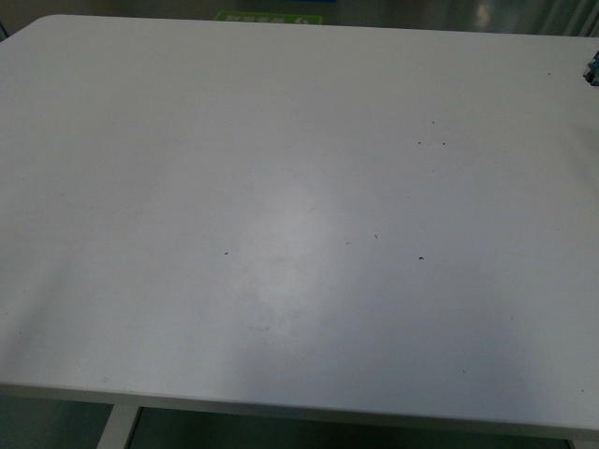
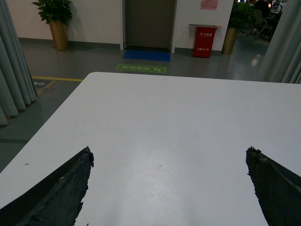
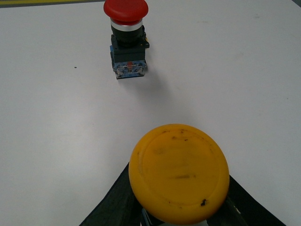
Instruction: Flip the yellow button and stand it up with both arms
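Yellow button sits clamped in the right end effector, left end effector gapes empty: flip stage, I reckon, and next wants a careful two-arm regrasp.

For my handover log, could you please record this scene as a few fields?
left gripper: open, empty, above the table
right gripper: shut on the yellow button, cap towards its camera
red button: on the table, apart from the right gripper
front view: no arm visible
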Controlling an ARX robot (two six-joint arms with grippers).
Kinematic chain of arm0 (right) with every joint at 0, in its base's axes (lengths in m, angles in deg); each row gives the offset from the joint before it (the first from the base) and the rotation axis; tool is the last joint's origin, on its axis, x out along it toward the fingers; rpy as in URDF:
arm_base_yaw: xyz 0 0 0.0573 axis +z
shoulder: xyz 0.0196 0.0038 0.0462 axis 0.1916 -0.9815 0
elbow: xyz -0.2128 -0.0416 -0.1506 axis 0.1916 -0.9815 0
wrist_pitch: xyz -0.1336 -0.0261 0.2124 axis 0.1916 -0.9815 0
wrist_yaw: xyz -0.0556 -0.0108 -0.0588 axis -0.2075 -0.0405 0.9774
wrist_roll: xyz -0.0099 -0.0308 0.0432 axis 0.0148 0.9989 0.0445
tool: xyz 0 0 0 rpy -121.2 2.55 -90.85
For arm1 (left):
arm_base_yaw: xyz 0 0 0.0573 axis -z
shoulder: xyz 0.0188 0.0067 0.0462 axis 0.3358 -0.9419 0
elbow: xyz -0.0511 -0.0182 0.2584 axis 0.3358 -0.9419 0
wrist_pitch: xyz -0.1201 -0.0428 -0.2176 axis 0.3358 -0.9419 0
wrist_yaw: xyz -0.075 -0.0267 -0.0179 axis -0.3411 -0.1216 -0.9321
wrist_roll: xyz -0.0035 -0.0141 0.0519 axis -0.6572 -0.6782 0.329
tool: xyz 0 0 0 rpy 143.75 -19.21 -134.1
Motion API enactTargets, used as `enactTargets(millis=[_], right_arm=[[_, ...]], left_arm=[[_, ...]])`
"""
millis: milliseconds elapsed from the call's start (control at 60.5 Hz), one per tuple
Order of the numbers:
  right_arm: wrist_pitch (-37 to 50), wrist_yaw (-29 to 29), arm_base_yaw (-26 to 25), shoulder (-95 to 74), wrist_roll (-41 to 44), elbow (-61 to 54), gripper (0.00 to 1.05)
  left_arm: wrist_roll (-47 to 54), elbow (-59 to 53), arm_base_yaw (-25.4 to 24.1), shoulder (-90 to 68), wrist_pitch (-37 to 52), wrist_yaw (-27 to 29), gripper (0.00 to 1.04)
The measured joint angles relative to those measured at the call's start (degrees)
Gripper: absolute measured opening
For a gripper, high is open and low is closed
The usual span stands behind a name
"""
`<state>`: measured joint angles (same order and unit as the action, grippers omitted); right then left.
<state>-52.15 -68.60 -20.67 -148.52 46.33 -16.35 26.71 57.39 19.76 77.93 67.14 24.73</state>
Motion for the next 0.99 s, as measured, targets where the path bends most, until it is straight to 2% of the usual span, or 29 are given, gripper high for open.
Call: enactTargets(millis=[876,992], right_arm=[[0.44,-0.79,-0.26,-3.02,-2.4,1.33,0.28],[-0.02,-1.18,-0.24,-2.43,-2.97,1.25,0.46]], left_arm=[[0.0,0.0,0.0,0.0,0.0,0.02,0.98],[0.0,0.0,0.0,0.0,0.0,0.0,0.98]])
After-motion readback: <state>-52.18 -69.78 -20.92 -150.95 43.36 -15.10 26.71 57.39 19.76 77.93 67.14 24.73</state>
